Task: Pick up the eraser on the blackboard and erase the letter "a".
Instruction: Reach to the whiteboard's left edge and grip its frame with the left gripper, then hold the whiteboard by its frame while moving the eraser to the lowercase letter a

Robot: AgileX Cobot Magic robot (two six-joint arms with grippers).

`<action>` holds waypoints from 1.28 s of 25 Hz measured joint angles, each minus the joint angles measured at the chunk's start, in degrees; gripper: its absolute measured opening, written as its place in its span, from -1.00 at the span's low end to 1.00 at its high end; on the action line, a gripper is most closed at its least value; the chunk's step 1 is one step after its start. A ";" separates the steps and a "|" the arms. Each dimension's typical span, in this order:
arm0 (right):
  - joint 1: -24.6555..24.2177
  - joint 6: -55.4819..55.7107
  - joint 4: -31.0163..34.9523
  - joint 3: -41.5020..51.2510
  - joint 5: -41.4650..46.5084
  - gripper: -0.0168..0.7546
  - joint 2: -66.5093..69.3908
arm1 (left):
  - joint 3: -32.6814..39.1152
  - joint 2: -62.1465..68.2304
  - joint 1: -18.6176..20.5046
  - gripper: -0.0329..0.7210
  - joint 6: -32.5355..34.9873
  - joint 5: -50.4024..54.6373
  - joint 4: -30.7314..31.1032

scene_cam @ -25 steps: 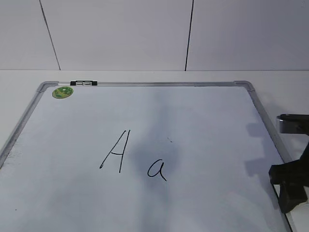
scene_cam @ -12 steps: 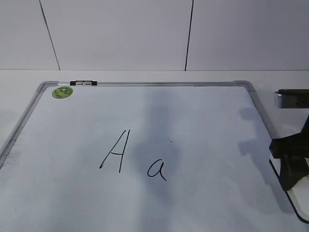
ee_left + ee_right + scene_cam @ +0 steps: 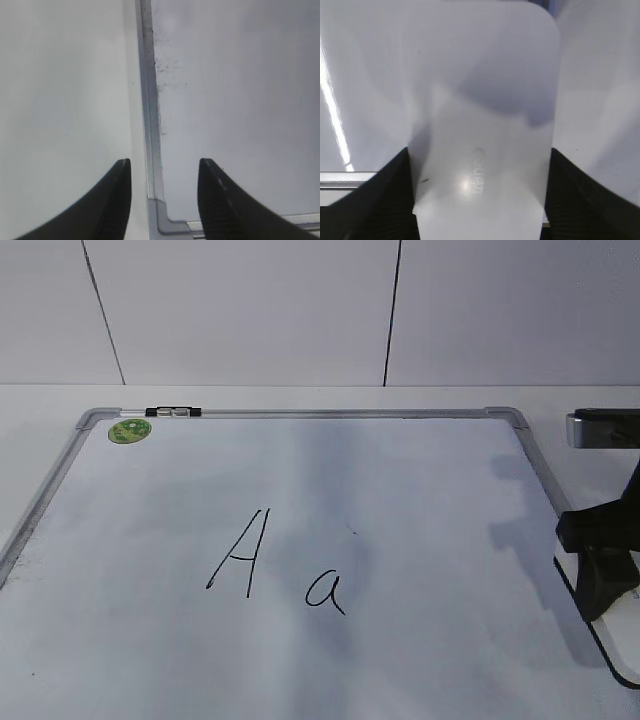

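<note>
The white glossy eraser (image 3: 485, 100) fills the right wrist view, small grey lettering up, and my right gripper (image 3: 480, 200) is shut on its long sides. In the exterior view the eraser (image 3: 615, 640) shows as a white edge with a dark underside below the black right gripper (image 3: 600, 565), at the blackboard's right frame. The blackboard (image 3: 300, 413) carries a small handwritten letter "a" (image 3: 325, 592) right of a taller capital "A" (image 3: 237, 552). My left gripper (image 3: 162, 170) is open and empty over the board's left frame (image 3: 149, 100), near a grey corner.
A round green sticker (image 3: 130, 430) sits at the board's far left corner, with a black and silver clip (image 3: 173, 412) on the top frame. A white table surrounds the board and a white panelled wall stands behind.
My right gripper has risen at the board's right edge, and the eraser held in it now shows below the gripper. The left arm and the letters have not changed.
</note>
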 joint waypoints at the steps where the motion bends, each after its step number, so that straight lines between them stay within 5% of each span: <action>1: 0.00 0.00 0.14 0.00 0.00 0.50 0.00 | -1.20 2.25 0.00 -0.04 0.00 -0.34 0.00; 11: 0.00 0.00 0.84 0.00 0.05 0.50 0.00 | -13.18 21.07 0.00 -0.05 -0.03 -2.78 1.78; 25: 0.00 -0.33 3.53 0.00 0.13 0.50 0.00 | -13.94 34.20 0.00 -0.05 -2.64 -5.91 6.96; 32: 0.00 -0.33 1.72 0.00 0.13 0.50 0.00 | -13.98 37.04 3.35 -0.05 -3.28 -8.47 5.01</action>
